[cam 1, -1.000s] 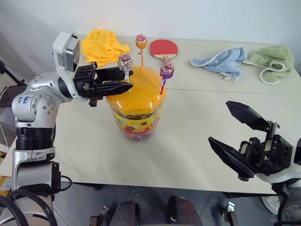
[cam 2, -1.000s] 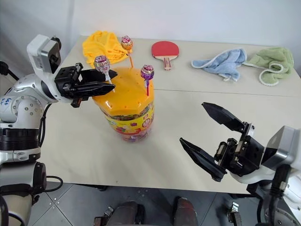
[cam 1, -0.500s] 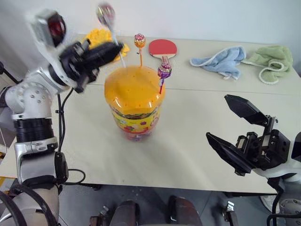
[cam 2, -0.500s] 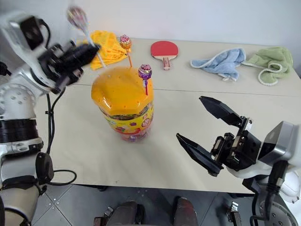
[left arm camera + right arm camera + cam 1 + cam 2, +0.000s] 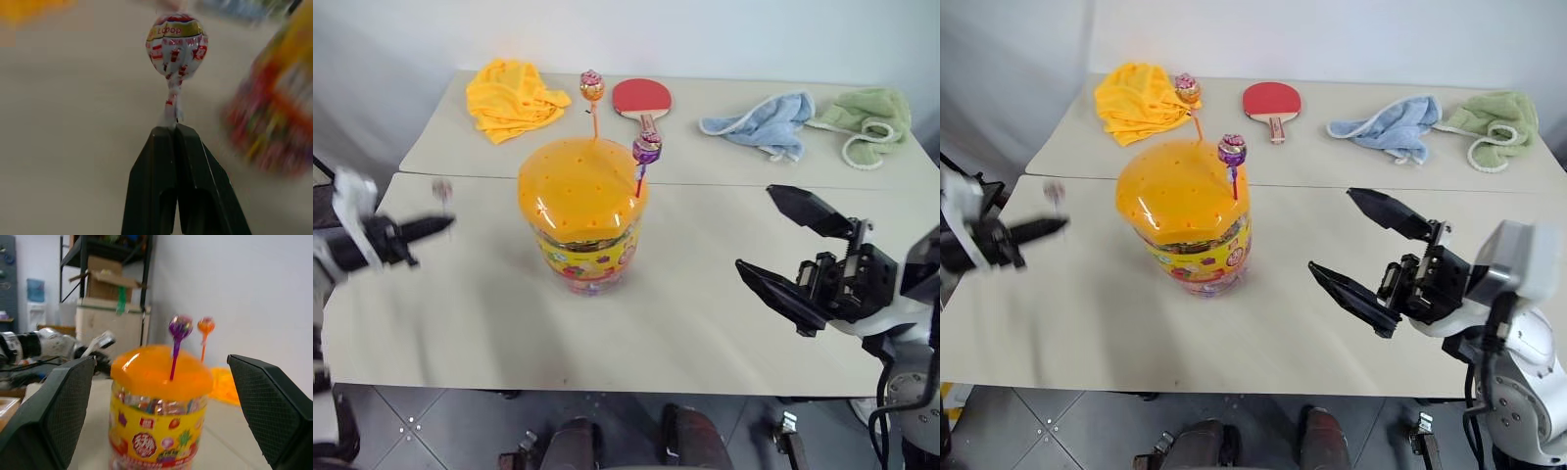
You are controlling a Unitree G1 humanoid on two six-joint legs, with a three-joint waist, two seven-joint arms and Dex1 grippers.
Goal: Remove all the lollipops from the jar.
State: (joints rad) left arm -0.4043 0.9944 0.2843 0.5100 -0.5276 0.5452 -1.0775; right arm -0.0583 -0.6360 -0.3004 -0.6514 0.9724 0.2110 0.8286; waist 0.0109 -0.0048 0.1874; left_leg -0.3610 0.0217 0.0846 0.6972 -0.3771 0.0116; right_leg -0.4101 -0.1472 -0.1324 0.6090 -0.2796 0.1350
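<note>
While two lollipops [image 5: 646,149] stand in the orange lid of one jar [image 5: 583,217] mid-desk [image 5: 685,313], the left tool [image 5: 175,128] pinches a third lollipop [image 5: 174,45] by its stick, left of the jar. The right tool [image 5: 783,245] gapes wide, empty.

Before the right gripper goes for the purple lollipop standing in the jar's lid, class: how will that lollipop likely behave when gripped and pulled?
The purple lollipop looks light: a small wrapped head on a thin red stick. That stick may flex or slip if pinched loosely. It stands in one hole of the jar lid, so pulling sideways could tip the jar; a straight lift seems safer.
</note>
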